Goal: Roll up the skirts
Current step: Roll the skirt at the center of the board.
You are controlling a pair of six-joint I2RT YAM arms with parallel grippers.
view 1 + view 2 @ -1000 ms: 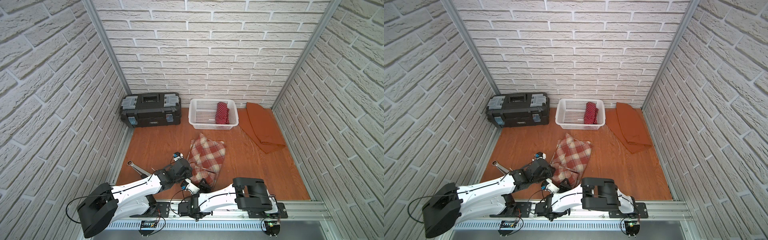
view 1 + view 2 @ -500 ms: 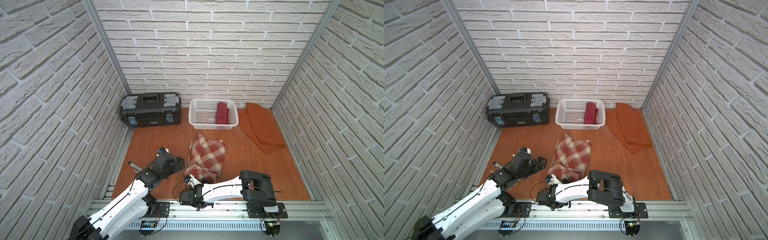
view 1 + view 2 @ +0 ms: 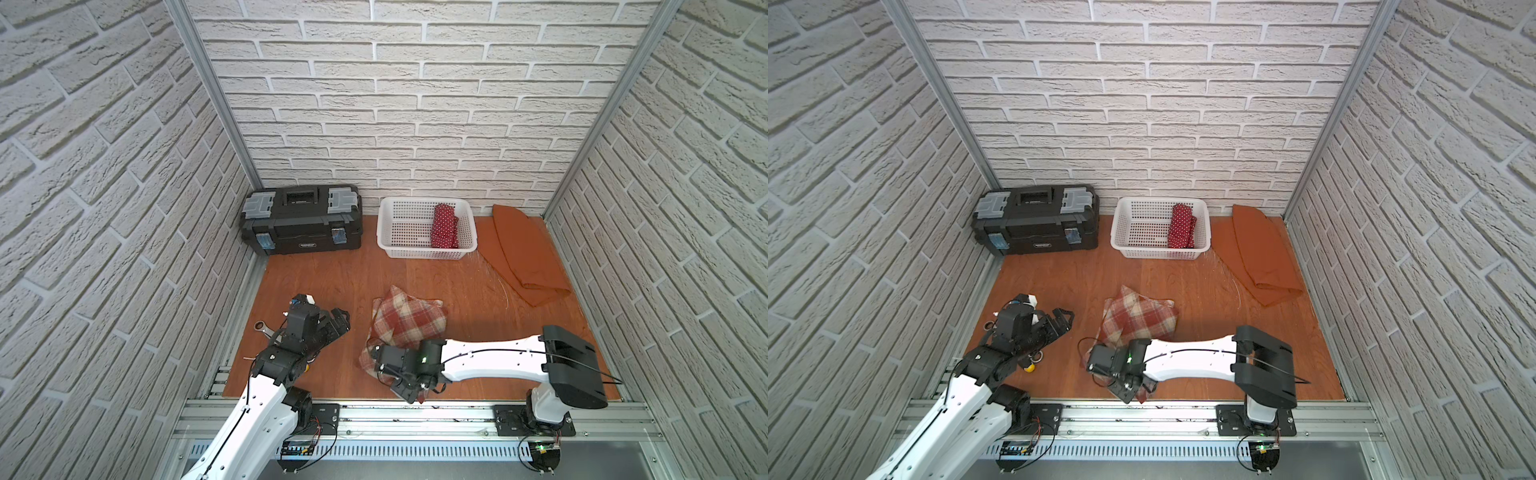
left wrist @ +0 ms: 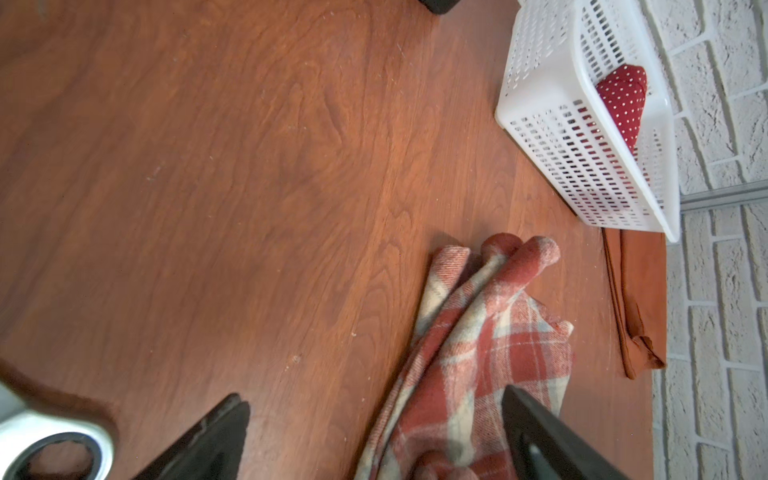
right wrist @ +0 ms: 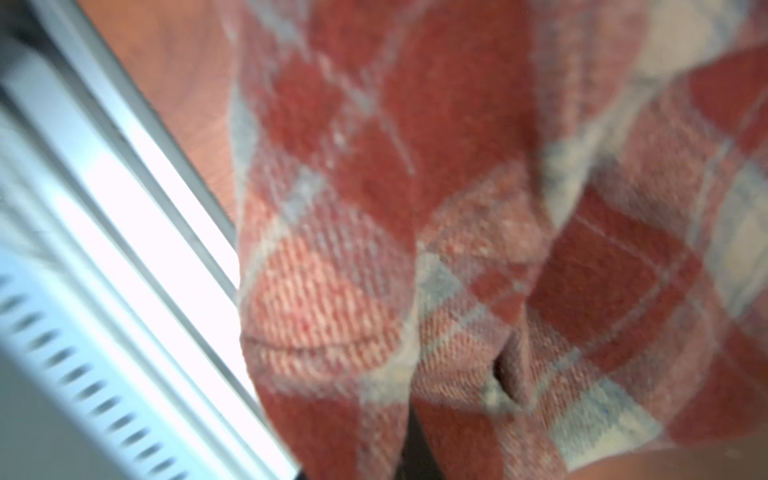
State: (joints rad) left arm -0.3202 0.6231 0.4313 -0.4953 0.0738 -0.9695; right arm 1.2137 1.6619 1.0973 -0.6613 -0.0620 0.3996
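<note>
Rolling the plaid one: right gripper [image 3: 409, 388] pinches the near hem of the plaid skirt [image 3: 409, 322]; left gripper [image 3: 341, 320] hangs wide open, empty.
The plaid skirt lies unrolled at the bench [image 3: 324, 274] front edge; next, likely, a left re-grip for the first turn. The polka-dot skirt [image 3: 444, 226] sits rolled in the basket [image 3: 424, 252], the rust-orange skirt [image 3: 523, 257] back right. A second ago the left was closed at the hem.

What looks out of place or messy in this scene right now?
A metal wrench lies on the left side, odd among clothing. The plaid skirt is bunched and wrinkled, not rolled, with its near corner pinched in the right tool at the front edge.
</note>
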